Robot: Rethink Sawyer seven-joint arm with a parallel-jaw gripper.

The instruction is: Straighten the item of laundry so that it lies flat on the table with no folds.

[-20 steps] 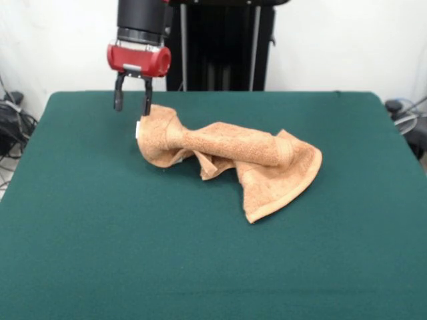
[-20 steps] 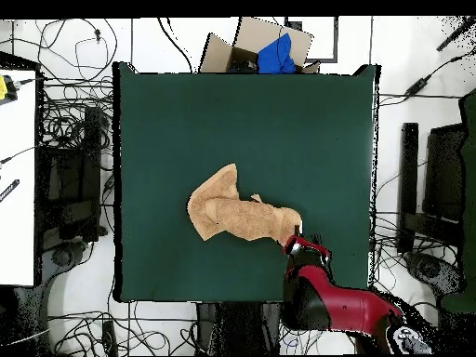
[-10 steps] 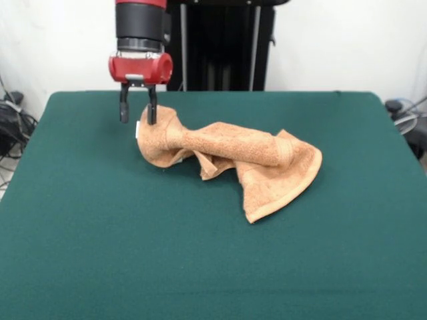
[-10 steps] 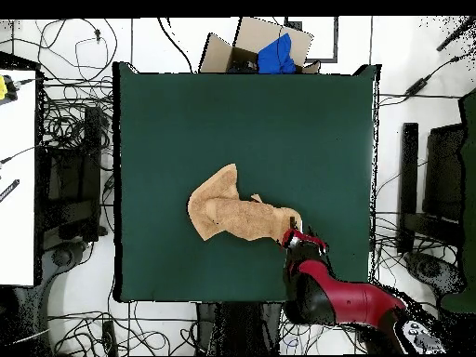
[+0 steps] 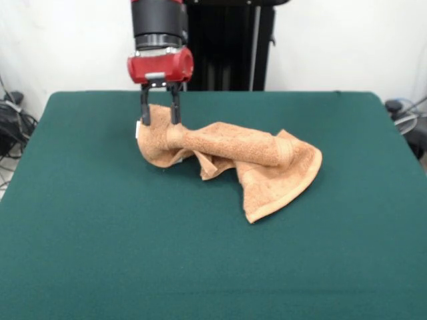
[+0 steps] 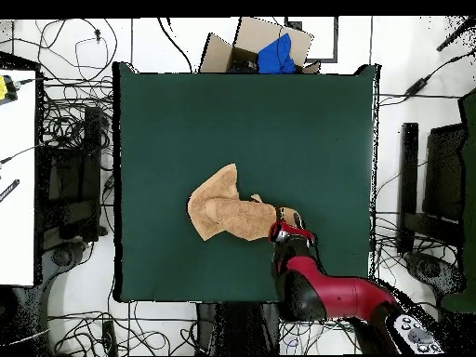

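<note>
Front view: the open gripper (image 5: 159,115) hangs over the bunched towel's (image 5: 230,157) nine o'clock end on the green surface (image 5: 200,267).

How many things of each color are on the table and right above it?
Orange: 1, the towel, still twisted and bunched
Green: 1, the table
Red and black: 1, the gripper, its fingers open over the towel's bunched end
Total: 3
</note>
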